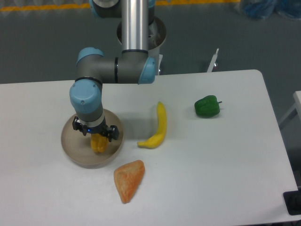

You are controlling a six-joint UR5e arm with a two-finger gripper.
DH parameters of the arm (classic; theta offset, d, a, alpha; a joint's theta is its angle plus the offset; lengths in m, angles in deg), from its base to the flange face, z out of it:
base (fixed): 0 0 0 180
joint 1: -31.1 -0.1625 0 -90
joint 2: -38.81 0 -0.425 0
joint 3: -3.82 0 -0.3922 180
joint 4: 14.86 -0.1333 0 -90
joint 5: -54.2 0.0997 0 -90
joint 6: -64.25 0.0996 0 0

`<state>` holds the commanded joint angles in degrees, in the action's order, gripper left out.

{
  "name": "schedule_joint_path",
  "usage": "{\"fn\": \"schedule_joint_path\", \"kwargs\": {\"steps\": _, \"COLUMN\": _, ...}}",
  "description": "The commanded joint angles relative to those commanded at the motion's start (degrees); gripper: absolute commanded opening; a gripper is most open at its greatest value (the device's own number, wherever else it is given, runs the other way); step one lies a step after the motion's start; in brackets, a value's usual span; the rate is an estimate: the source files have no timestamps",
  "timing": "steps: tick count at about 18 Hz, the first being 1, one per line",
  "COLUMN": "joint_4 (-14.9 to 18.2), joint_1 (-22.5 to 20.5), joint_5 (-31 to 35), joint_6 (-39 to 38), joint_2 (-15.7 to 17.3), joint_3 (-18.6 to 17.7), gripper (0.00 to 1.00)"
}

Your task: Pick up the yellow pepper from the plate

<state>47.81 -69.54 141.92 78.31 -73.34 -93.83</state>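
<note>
Toward the lower left of the frame, the gripper (97,140) hangs straight down over the plate (70,149), its fingers visible on either side of the yellow pepper, so the jaws are apart, not clamped on it; the pepper sits directly under the tool. Judging by that, the step in hand is the grasp and lift. To do it well, the arm should have the fingers straddle the pepper across its width, close firmly enough to hold the rounded, probably slippery skin, and then rise straight up so the fruit does not drag on the plate's low rim or tip the dish. The pepper shows only as a small yellow-orange lump with a lengthwise crease, lying a little right of the plate's centre, its upper part covered by the gripper. Right of the plate lie a banana (158,128), an orange wedge (129,180) lower down, and a green pepper (207,106) farther right.
</note>
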Motion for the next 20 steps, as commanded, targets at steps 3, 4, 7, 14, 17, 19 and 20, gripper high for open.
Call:
{"fn": "schedule_joint_path", "kwargs": {"steps": 3, "joint_4": 0.0, "joint_1": 0.0, "joint_5": 0.0, "joint_6": 0.0, "joint_2": 0.0, "joint_3": 0.09, "gripper": 0.57}}
{"fn": "schedule_joint_path", "kwargs": {"steps": 4, "joint_4": 0.09, "joint_1": -0.09, "joint_5": 0.0, "joint_6": 0.09, "joint_2": 0.09, "joint_3": 0.09, "gripper": 0.57}}
{"fn": "schedule_joint_path", "kwargs": {"steps": 7, "joint_4": 0.44, "joint_1": -0.09, "joint_5": -0.18, "joint_6": 0.35, "joint_2": 0.79, "joint_3": 0.26, "gripper": 0.41}}
{"fn": "schedule_joint_path", "kwargs": {"steps": 14, "joint_4": 0.7, "joint_1": -3.06, "joint_5": -1.14, "joint_6": 1.31, "joint_2": 3.69, "joint_3": 3.24, "gripper": 0.05}}
{"fn": "schedule_joint_path", "kwargs": {"steps": 17, "joint_4": 1.75, "joint_1": -11.05, "joint_5": -1.14, "joint_6": 6.31, "joint_2": 4.83, "joint_3": 7.99, "gripper": 0.05}}
{"fn": "schedule_joint_path", "kwargs": {"steps": 19, "joint_4": 2.9, "joint_1": -15.36, "joint_5": -0.97, "joint_6": 10.7, "joint_2": 4.83, "joint_3": 10.1, "gripper": 0.05}}
{"fn": "schedule_joint_path", "kwargs": {"steps": 20, "joint_4": 2.9, "joint_1": -17.47, "joint_5": -0.97, "joint_6": 13.16, "joint_2": 4.92, "joint_3": 10.8, "gripper": 0.05}}
